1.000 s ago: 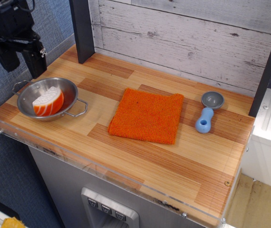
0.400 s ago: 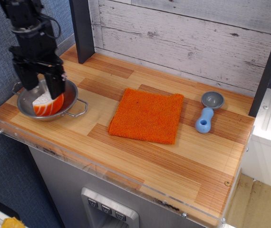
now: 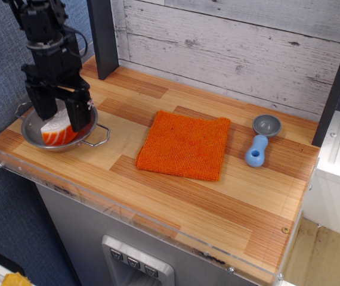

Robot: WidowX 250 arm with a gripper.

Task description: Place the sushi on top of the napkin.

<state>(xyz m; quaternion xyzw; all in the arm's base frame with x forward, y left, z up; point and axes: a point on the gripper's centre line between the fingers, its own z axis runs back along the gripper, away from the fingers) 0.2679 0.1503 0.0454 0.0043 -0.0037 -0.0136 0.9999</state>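
1. Reaching straight down from the upper left corner of the only view, black arm held near vertical, gripper lowered into the steel bowl at the left end of the wooden surface.
2. Standing apart, jaws open, one black finger on the far-left side of the sushi and the other on its right; contact with the sushi not clear from this angle.
3. Lying tilted inside the bowl, sushi with orange striped top facing front and white rice side up, partly hidden behind the fingers.
4. Lying flat near the middle of the surface, well apart from the bowl, orange napkin bare on top.
5. Resting right of the napkin, near the back edge, blue-handled grey scoop.
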